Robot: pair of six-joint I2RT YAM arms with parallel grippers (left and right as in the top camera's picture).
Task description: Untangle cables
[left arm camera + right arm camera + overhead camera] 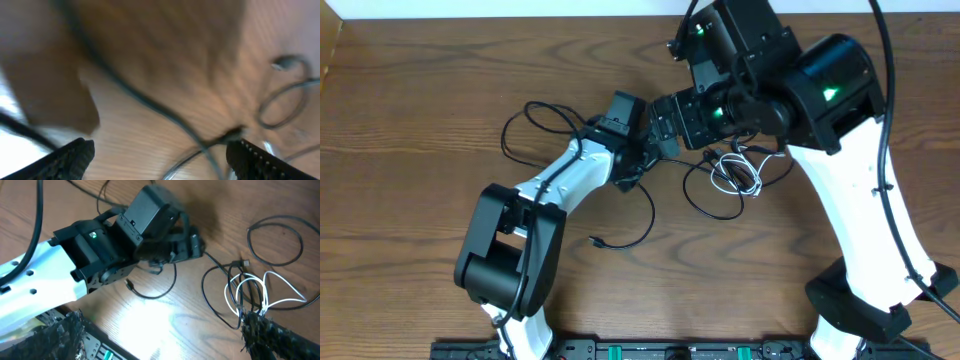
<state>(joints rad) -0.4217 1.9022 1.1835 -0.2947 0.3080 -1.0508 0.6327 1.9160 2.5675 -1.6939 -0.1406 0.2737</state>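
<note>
Thin black cables and one white cable (735,175) lie tangled on the wooden table. One black cable loops at the left (532,125). Another trails down to a small plug (595,241). My left gripper (648,158) is low over the table with its fingers apart. In the blurred left wrist view a black cable (150,102) runs between its open jaws (160,160). My right gripper (670,125) hangs above it, open and empty (160,335). The right wrist view shows the left gripper (192,245), the white cable (260,292) and a black loop (275,240).
The table is brown wood (410,150). The left arm's base (505,270) and the right arm's base (860,300) stand near the front edge, with a black rail (650,350) between them. A thick black arm wire (885,100) hangs at the right.
</note>
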